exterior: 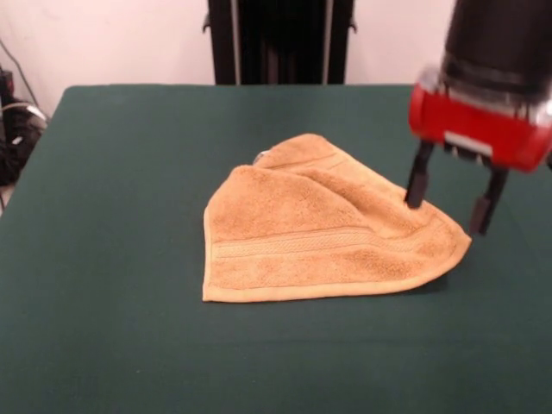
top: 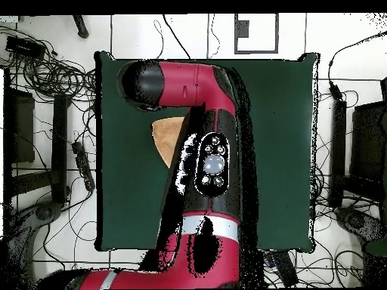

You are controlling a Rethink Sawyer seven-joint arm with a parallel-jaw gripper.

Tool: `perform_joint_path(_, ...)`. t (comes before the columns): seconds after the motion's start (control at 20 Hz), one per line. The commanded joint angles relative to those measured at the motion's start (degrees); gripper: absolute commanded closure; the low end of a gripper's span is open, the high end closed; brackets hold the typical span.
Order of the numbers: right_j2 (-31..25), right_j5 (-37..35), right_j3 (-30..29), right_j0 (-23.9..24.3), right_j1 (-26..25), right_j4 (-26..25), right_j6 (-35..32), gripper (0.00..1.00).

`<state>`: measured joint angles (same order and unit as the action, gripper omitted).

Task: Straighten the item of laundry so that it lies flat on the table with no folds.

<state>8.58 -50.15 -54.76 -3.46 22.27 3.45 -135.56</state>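
One washcloth (exterior: 323,228) sits mid-frame in the front view, on the dark green desk (exterior: 112,336), folded into a rough triangle. Its straight hemmed edge runs along the lower side, from lower left to a pointed corner at right. A second corner peaks at upper centre, and a woven band runs roughly parallel to the bottom hem. So the long axis goes left-right across the frame, rising slightly toward the right.

Gripper (exterior: 453,200) hangs at the right of the frame, over that right-hand corner. Jaws stand spread wide, holding nothing. The left fingertip (exterior: 417,197) reads against the cloth's upper right slope; the right one is just off the cloth, over bare desk beyond the tip. Cannot tell if either touches the fabric.

Key relation: the bulk of the cloth lies left of the jaws, with only the right corner between or under them. Likely next step is a pinch on that corner and a pull away from the folded mass, rightward in this frame, to open the doubled layer. Risk: grabbing both layers drags the whole cloth instead of unfolding it.

Overhead view: the arm (top: 204,151) covers most of it. Only a tan sliver of cloth (top: 168,140) shows left of the arm, upper-centre of the desk. Jaws hidden there.
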Motion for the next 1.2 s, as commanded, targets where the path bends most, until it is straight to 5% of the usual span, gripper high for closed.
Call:
perform_joint_path(0.05,-4.70,-2.04,-13.37,3.22,7.23,-2.27,9.09,0.00)
perform_joint_path(1.2,-11.33,8.66,-29.62,11.40,11.50,-8.53,9.24,0.00)
